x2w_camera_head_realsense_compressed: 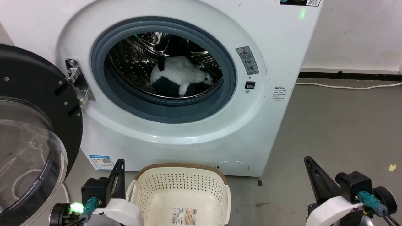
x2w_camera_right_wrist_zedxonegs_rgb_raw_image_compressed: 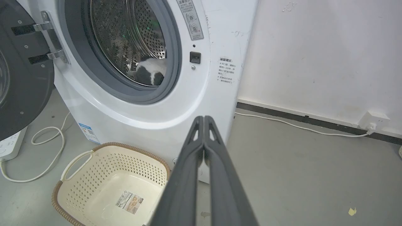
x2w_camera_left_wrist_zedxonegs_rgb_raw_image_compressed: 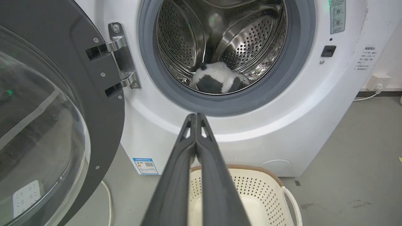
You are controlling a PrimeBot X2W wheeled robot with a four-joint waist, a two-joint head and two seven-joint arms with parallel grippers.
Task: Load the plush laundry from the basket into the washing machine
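Observation:
The fluffy white and black plush laundry lies inside the steel drum of the white washing machine, whose black-rimmed door hangs open at the left. In the wrist views the plush laundry rests low in the drum. The cream basket sits on the floor before the washer, holding nothing but its paper label. My left gripper is shut beside the basket's left edge, its tips pressed together. At the lower right, my right gripper is shut on nothing.
A white cable runs along the grey floor by the wall at the right. A power strip and looped cord lie on the floor under the open door. A small yellow scrap lies at the far right.

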